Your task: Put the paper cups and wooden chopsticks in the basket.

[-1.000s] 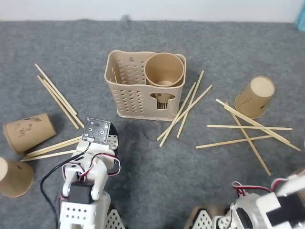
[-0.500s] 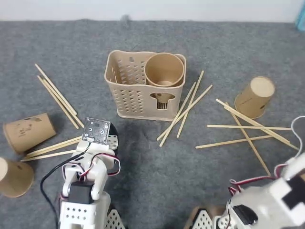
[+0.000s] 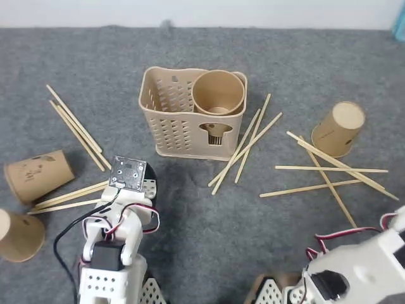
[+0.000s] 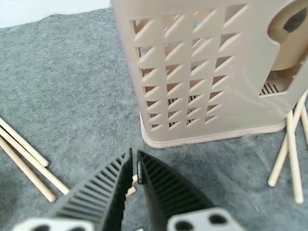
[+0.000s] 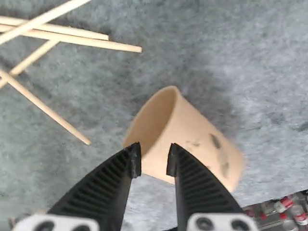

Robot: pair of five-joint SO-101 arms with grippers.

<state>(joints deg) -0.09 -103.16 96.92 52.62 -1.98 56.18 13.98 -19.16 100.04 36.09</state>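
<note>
A beige slotted basket (image 3: 169, 130) stands mid-table with one paper cup (image 3: 218, 92) upright inside it. Other cups lie at the left (image 3: 38, 175), the lower left (image 3: 18, 235) and the right (image 3: 338, 128). Wooden chopsticks are scattered left (image 3: 76, 126), beside the basket (image 3: 247, 142) and right (image 3: 329, 171). My left gripper (image 4: 134, 161) is shut, low over the mat, short of the basket (image 4: 192, 72). My right gripper (image 5: 153, 156) hovers slightly open, its fingertips (image 5: 134, 155) just over a cup lying on its side (image 5: 197, 139).
The grey mat ends at a pale wall at the back. The left arm (image 3: 120, 221) stands at the front left and the right arm (image 3: 361, 272) at the front right corner. Chopsticks (image 5: 53, 111) lie near the right gripper's cup, and more (image 4: 24, 161) beside the left gripper.
The right arm has swung about at the front right corner, rising into view and then lowering. The left arm, cups, chopsticks and basket have stayed put.
</note>
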